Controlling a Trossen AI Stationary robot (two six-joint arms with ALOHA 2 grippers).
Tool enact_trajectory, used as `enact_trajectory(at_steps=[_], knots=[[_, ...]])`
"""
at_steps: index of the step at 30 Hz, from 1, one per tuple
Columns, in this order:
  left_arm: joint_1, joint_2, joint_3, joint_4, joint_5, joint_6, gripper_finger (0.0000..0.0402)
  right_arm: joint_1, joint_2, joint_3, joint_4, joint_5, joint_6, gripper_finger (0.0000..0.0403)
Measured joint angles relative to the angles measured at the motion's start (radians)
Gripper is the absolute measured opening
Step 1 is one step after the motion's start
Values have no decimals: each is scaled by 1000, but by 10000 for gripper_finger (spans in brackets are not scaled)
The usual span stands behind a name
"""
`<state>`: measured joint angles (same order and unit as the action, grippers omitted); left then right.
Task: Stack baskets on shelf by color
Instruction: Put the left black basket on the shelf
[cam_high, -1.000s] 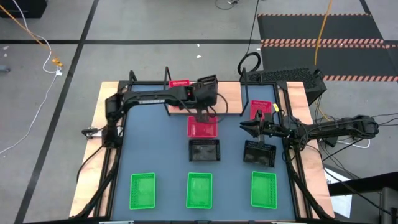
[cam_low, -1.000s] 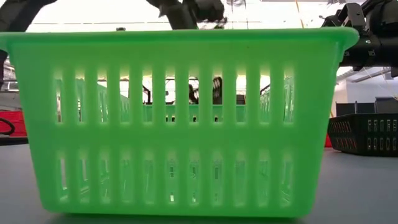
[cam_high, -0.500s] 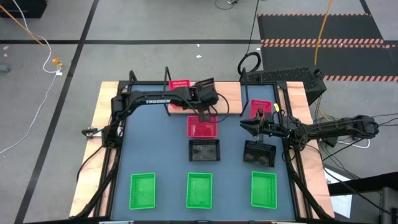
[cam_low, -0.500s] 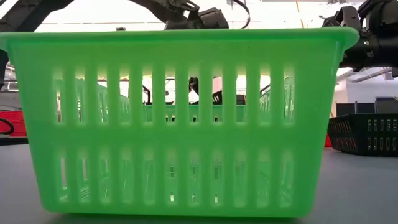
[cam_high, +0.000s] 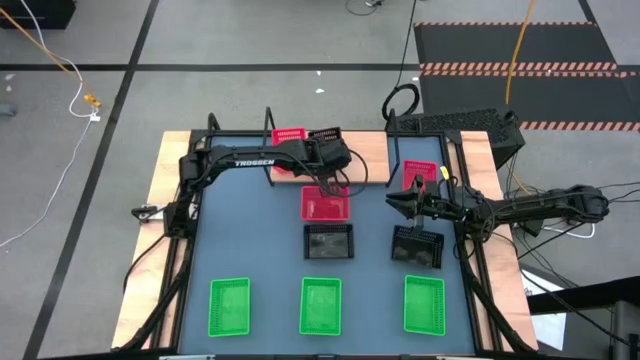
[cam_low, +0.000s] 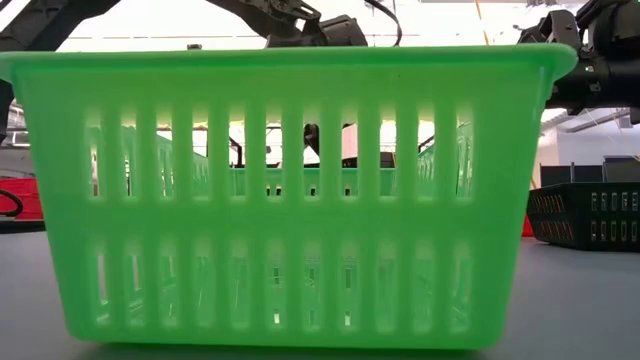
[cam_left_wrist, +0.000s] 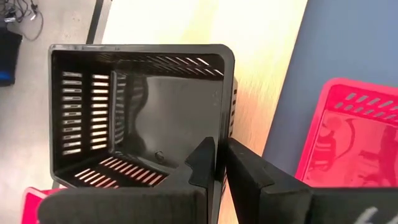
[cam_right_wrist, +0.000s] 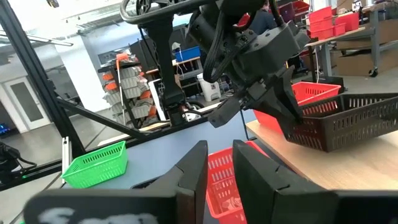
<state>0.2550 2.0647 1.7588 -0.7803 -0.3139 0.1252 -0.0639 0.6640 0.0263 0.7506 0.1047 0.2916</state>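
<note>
Since a moment ago the left gripper (cam_left_wrist: 216, 163) has lowered its black basket (cam_left_wrist: 140, 112) onto the shelf (cam_high: 365, 160), fingers still pinching the basket's wall. That basket sits on the light wood, beside a red basket (cam_high: 289, 137) resting there. Another red basket (cam_high: 325, 203) lies on the tabletop just before the shelf. Over by a second black basket (cam_high: 417, 246), the right gripper (cam_right_wrist: 217, 163) hovers, jaws nearly pressed together. Three green baskets (cam_high: 320, 303) line the front edge.
</note>
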Motion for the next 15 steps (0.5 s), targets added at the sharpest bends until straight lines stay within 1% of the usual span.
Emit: enact_trajectory(at_steps=[15], knots=[[0, 0, 0, -27, 2, 4, 43, 0, 0, 0, -9, -1, -8, 71]])
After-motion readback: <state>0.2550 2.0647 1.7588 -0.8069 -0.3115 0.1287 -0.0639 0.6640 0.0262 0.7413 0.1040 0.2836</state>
